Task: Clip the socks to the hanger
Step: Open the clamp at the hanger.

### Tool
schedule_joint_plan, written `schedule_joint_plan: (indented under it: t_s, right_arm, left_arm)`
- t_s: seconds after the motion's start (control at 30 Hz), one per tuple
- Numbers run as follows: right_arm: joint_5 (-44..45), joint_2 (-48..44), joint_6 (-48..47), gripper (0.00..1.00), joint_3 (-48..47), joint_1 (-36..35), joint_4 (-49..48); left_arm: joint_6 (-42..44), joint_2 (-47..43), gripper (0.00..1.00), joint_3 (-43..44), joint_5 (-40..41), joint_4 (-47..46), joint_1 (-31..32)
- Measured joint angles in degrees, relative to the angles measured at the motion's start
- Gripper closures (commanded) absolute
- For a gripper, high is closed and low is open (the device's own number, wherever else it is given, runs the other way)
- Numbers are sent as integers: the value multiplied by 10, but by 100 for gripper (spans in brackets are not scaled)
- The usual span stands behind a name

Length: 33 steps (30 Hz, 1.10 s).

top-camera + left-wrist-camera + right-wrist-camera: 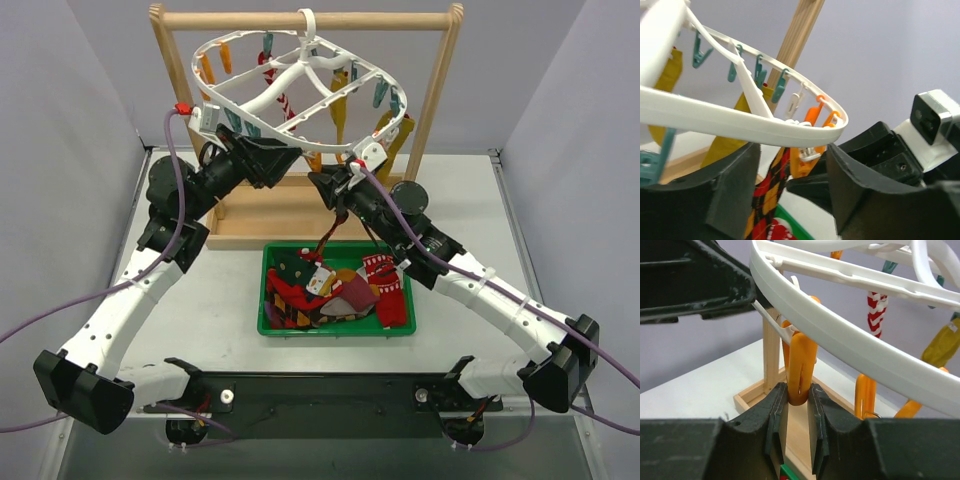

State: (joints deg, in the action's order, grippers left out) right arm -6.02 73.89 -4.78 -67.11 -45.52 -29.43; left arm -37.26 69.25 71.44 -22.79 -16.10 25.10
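From above, the hanger [330, 62] hangs by its hook from the wooden rack [400, 19] at the back of the counter [228, 345], with a striped sock [285, 105] and a yellow sock [341, 112] clipped under it. Both arms reach up to its near rim, the left hand [272, 160] on the left and the right hand [332, 186] just beside it. A diamond sock [325, 238] dangles from near the right hand down to the green bin [338, 331], where the other socks [335, 290] lie heaped. In the left wrist view, the left hand [790, 160] gapes wide, its fingers [732, 195] standing apart under the rim of the hanger [740, 120] and gripping nothing. The diamond sock [771, 192] hangs between them below an orange clip [809, 156]. In the right wrist view, the right hand [799, 397] is pinched tight on the orange clip [800, 365] beneath the hanger [840, 335]. Whether the clip bites the sock cannot be told.
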Motion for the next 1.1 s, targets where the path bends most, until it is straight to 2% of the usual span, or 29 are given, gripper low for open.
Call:
schedule_joint_plan:
  t_s: [0.07,0.23,0.27,0.3,0.37,0.53,0.93,1.0,1.1]
  right_arm:
    - [8,-8,-16,100,5,0,4]
    - [24,-14,-47,100,6,1,9]
    - [26,-14,-52,100,6,1,11]
    - [28,-14,-58,100,6,2,14]
    - [30,-14,-64,100,6,2,15]
    - [31,-14,-75,100,5,2,16]
    - [30,-9,-84,100,-8,2,19]
    - [30,-9,-84,100,-10,2,20]
    - [28,-9,-84,100,-13,2,23]
  left_arm:
    - [2,-1,50,5,-2,-3,-6]
    - [8,-2,52,8,-10,-9,-10]
    - [8,-2,50,8,-14,-9,-10]
    - [6,-1,39,9,-17,-9,-10]
    - [3,-1,29,11,-27,-11,-9]
    - [0,-1,26,20,-50,-17,-2]
    - [4,-17,25,-10,-62,-11,7]
    - [5,-17,26,-17,-63,-11,10]
    - [5,-17,34,-28,-62,-12,14]
